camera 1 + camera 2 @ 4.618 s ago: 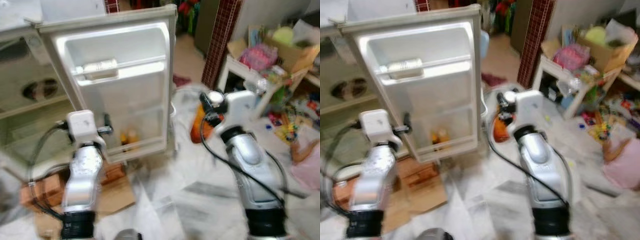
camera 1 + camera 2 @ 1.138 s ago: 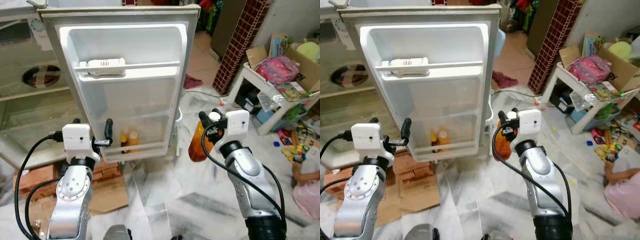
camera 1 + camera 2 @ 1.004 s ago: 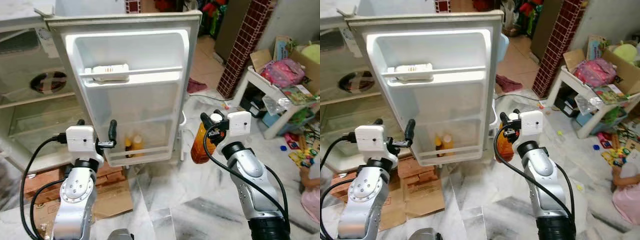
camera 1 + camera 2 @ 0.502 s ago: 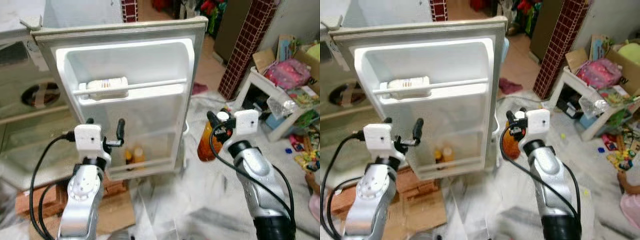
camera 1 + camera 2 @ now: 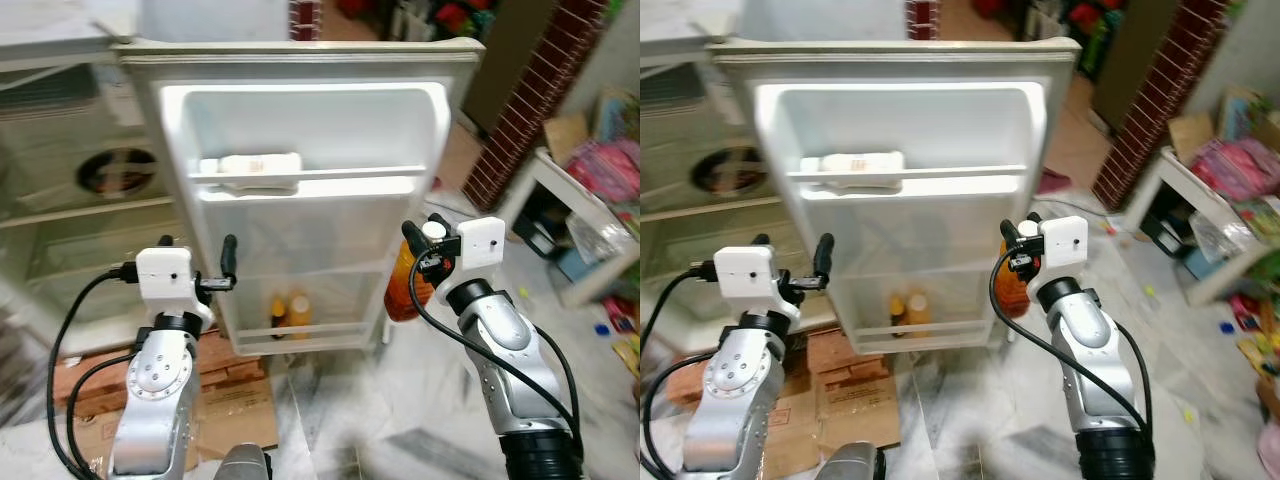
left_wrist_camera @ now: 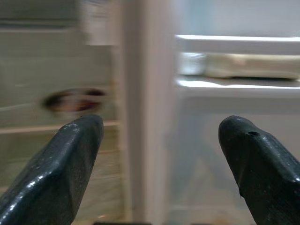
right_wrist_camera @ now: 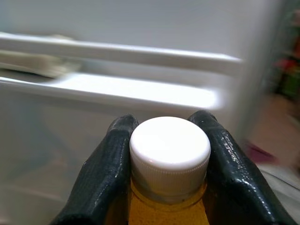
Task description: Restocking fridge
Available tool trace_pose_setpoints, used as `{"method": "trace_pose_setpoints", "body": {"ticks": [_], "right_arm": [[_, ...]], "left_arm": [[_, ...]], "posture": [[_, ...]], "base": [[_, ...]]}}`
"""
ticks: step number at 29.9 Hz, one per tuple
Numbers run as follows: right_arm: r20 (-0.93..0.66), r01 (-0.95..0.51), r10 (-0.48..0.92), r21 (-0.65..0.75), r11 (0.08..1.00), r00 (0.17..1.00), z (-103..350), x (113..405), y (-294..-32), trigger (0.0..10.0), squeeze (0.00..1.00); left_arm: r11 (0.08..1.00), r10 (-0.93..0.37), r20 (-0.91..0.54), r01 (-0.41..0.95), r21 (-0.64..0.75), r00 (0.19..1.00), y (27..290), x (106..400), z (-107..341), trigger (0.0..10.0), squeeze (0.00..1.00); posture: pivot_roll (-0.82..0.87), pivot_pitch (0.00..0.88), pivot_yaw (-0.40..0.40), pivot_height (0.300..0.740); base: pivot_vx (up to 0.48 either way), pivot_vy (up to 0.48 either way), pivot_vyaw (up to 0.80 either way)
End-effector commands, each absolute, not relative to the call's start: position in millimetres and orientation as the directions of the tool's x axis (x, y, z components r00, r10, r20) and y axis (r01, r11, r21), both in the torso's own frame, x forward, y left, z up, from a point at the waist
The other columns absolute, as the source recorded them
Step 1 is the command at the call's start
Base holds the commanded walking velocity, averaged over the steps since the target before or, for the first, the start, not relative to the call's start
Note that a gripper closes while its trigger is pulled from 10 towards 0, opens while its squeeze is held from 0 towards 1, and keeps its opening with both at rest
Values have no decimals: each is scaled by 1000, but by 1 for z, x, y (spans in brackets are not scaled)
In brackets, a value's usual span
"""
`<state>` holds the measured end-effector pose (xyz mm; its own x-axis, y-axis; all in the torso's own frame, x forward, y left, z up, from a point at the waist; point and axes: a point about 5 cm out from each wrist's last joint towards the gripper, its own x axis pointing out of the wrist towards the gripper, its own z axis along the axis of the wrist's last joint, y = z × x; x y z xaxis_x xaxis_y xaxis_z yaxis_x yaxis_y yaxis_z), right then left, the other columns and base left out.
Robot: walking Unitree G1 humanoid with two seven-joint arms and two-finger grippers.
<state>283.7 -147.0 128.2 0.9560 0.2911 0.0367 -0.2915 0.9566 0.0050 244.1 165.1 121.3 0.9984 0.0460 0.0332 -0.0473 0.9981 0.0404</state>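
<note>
Jaws of the right gripper [image 7: 164, 173] clamp the orange bottle [image 5: 402, 290], not yet shelved in the fridge door [image 5: 320, 250]; left gripper [image 6: 159, 154] gapes empty.

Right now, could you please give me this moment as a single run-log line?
right gripper: shut on amber bottle by its neck | left gripper: open, empty | fridge door: open | bottom door shelf: two small bottles

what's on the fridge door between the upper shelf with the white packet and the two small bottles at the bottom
Nothing: between the white packet and the two small bottles, the door liner is bare, as seen in both eye views.
</note>
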Motion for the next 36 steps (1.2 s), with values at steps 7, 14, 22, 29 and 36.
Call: {"method": "trace_pose_setpoints", "body": {"ticks": [7, 14, 22, 29, 36], "right_arm": [[99, -301, 298, 20, 953, 949, 142, 292, -145, 10000, 0], [95, -311, 308, 22, 950, 947, 141, 293, -143, 10000, 0], [95, -316, 312, 26, 948, 945, 140, 292, -142, 10000, 0], [96, -320, 317, 24, 947, 944, 140, 293, -141, 10000, 0], [98, -330, 326, 24, 944, 940, 141, 295, -140, 10000, 0]], "left_arm": [[997, 67, 12, -67, 49, 998, 167, 245, 119, 10000, 0], [996, 71, 8, -72, 47, 997, 167, 245, 120, 10000, 0], [994, 90, 16, -91, 64, 996, 168, 248, 121, 10000, 0], [993, 101, 13, -101, 67, 995, 168, 249, 121, 10000, 0], [992, 115, 17, -116, 58, 993, 170, 253, 124, 10000, 0]], "posture": [[48, 0, -34, 740], [47, 0, -33, 722], [46, 0, -30, 672], [46, 0, -31, 632], [54, 0, -41, 622]], "base": [[0, 0, 368], [0, 0, 0], [0, 0, 0], [0, 0, 0], [0, 0, 0]]}}
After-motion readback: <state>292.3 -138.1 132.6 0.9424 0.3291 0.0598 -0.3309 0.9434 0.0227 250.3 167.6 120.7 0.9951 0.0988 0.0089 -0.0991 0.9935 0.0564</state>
